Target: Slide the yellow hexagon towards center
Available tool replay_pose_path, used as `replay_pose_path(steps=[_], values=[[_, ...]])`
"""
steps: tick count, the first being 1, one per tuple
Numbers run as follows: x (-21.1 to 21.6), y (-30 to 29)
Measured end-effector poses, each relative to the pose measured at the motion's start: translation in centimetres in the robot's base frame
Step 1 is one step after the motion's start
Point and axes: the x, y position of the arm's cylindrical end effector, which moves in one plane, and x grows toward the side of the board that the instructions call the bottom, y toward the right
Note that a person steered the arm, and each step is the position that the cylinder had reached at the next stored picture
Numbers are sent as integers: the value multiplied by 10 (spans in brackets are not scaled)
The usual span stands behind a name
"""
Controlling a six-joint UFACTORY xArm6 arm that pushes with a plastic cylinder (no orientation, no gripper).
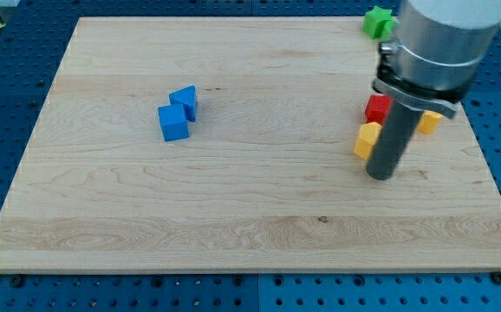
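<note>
My tip (380,176) had no fingers, so it held nothing; it stood just right of the yellow hexagon (367,139). The hexagon lay at the board (233,217)'s right side, below a red block (376,108).

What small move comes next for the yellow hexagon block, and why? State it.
Probably push my tip towards the view's left: it sits against the right side of the yellow hexagon block, just below the red block, and the wooden board centre lies to the left.
</note>
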Motion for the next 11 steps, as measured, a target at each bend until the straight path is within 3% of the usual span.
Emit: replay_pose_path(steps=[1, 3, 6, 8, 11], values=[[13, 50], [-31, 63], [-43, -4], [-79, -4], [-59, -20]])
